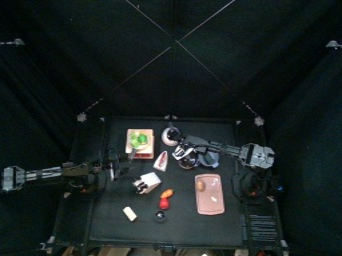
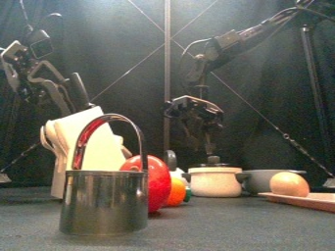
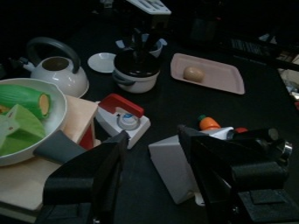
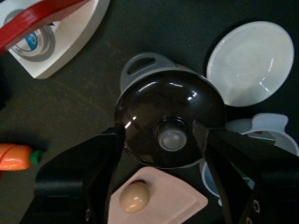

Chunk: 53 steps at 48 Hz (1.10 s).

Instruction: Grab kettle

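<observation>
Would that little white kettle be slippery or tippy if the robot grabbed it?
Probably slippery: the kettle has a rounded, glossy body, so its arched handle looks the surer hold. It stands upright and squat, so a push likely slides it.

The right gripper [image 4: 163,166] hangs with fingers [image 4: 87,157] spread wide around a dark-lidded pot [image 4: 170,114] beside a white plate [image 4: 251,54].

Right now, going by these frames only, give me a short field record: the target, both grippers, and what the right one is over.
target: white kettle, upright, nothing touching it
right gripper: open, poised over the dark-lidded pot, not over the kettle
left gripper: open, holding nothing, at the table's left side
between kettle and pot: small white plate
task status: kettle not yet grabbed
</observation>
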Each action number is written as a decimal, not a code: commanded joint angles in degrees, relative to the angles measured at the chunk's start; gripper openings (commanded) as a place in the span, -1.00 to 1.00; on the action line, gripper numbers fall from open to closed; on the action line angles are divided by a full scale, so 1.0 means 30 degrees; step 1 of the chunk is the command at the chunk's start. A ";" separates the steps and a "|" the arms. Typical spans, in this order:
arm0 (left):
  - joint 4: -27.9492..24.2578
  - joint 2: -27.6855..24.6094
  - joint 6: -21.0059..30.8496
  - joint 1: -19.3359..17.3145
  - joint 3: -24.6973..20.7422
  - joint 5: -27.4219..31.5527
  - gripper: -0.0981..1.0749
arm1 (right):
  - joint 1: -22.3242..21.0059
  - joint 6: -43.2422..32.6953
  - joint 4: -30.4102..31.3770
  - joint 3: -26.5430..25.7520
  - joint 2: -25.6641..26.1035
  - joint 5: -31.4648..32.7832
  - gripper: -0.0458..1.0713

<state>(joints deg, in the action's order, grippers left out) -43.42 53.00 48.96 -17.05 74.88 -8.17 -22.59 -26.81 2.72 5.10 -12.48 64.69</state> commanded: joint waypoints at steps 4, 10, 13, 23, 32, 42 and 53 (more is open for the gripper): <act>0.0000 -0.0029 0.0000 0.0029 -0.0264 -0.0059 0.64 | 0.0000 -0.0117 0.0059 -0.0762 0.0615 -0.1172 0.78; 0.0000 -0.0029 0.0000 0.0029 -0.0293 -0.0059 0.65 | -0.0117 -0.0176 0.0059 -0.1348 0.0615 -0.2373 0.77; 0.0000 -0.0059 0.0000 0.0029 -0.0293 -0.0059 0.65 | -0.0322 -0.0205 0.0088 -0.1699 0.0557 -0.2988 0.77; 0.0000 -0.0029 0.0000 0.0029 -0.0264 -0.0059 0.64 | -0.1406 -0.0293 0.0176 -0.3340 -0.0469 -0.3955 0.77; 0.0029 -0.0029 0.0000 0.0029 -0.0234 -0.0059 0.64 | -0.2109 -0.0352 0.1465 -0.5273 -0.1465 -0.3691 0.77; 0.0293 -0.0029 0.0000 0.0029 -0.0205 -0.0059 0.65 | -0.2549 -0.1055 0.2402 -0.7295 -0.3076 -0.3047 0.77; 0.0322 -0.0029 0.0000 0.0059 -0.0088 -0.0059 0.64 | -0.2754 -0.1055 0.3896 -0.8350 -0.3926 -0.1641 0.77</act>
<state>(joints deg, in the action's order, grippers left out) -42.54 53.00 48.96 -17.05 75.23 -8.09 -30.32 -29.97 13.71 -17.67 -25.58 58.80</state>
